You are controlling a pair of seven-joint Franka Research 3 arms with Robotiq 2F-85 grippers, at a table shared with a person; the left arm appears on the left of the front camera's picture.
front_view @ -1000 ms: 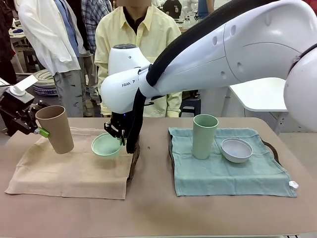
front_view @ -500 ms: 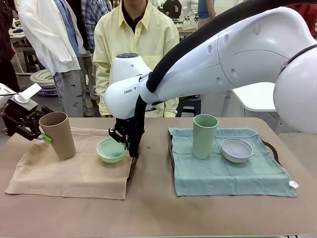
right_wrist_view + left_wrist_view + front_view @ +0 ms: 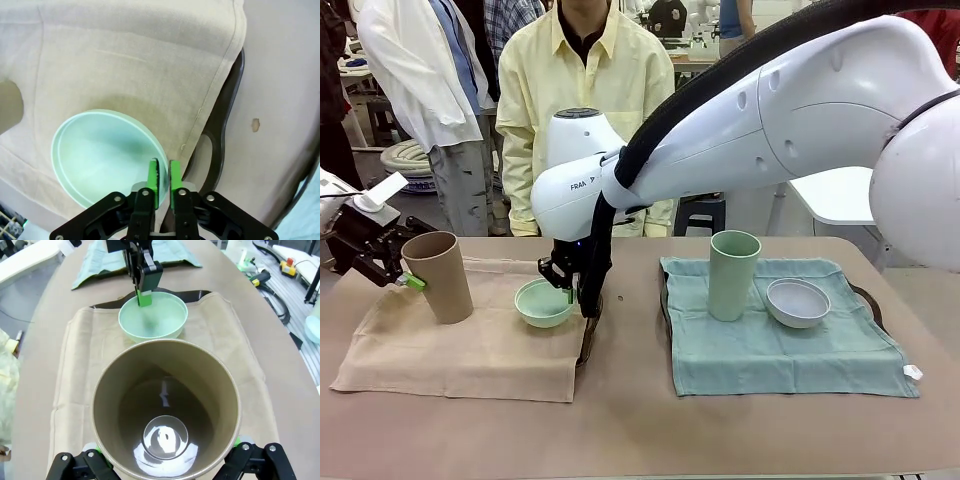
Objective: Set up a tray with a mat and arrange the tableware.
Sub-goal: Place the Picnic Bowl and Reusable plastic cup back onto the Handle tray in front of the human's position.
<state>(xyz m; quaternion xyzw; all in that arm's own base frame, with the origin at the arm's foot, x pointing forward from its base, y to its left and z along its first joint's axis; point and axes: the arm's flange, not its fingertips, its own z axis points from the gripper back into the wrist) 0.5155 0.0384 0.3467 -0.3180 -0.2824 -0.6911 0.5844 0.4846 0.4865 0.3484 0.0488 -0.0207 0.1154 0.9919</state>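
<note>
The tan-brown tumbler [image 3: 438,276] stands a little tilted at the back left of the beige mat [image 3: 460,352]. My left gripper [image 3: 406,277] is shut on its side; in the left wrist view the pads [image 3: 241,444] hug the tumbler [image 3: 165,415]. The mint green bowl [image 3: 543,302] rests on the mat's right part. My right gripper [image 3: 570,288] is opening at its right rim, its fingers [image 3: 154,181] letting go of the bowl [image 3: 102,155]. The pale green tumbler [image 3: 732,274] and whitish-lavender bowl [image 3: 797,302] stand on the green mat [image 3: 770,345].
A dark tray handle [image 3: 220,135] pokes out from under the beige mat's right edge, and another tray edge [image 3: 868,300] shows beside the green mat. A person in a yellow shirt [image 3: 585,90] stands at the far side. Bare tabletop [image 3: 630,420] lies along the front.
Both arms came down: the tan-brown tumbler and the mint green bowl, held above the beige mat a second ago, now rest on it. Little has moved in the last half second.
</note>
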